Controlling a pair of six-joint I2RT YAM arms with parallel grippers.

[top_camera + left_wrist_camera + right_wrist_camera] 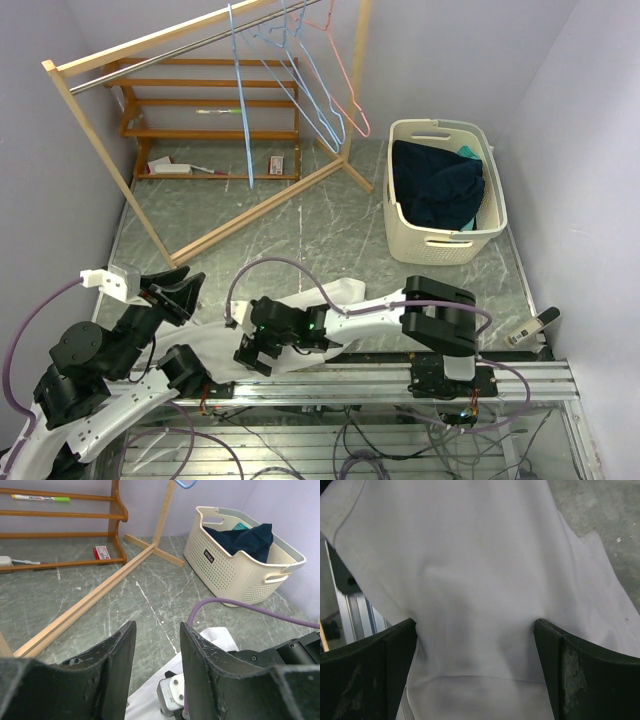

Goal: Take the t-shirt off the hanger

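Observation:
A white t-shirt [338, 294] lies crumpled on the floor by the near rail, partly under my right arm. It fills the right wrist view [470, 570] and shows low in the left wrist view [220, 640]. My right gripper [255, 348] [476, 645] is open wide, its fingers straddling the cloth without pinching it. To the left of the shirt, my left gripper [180, 295] [157, 650] stands open above the floor with nothing between its fingers. Several wire hangers [300, 70] hang on the rack. Whether one sits inside the shirt cannot be told.
A cream laundry basket [440, 245] [220, 565] with dark clothes stands at the right. The wooden clothes rack [240, 215] crosses the floor, with a low shelf [210, 132] behind it. A purple cable [235, 602] loops over the right arm. The metal rail [380, 375] runs along the near edge.

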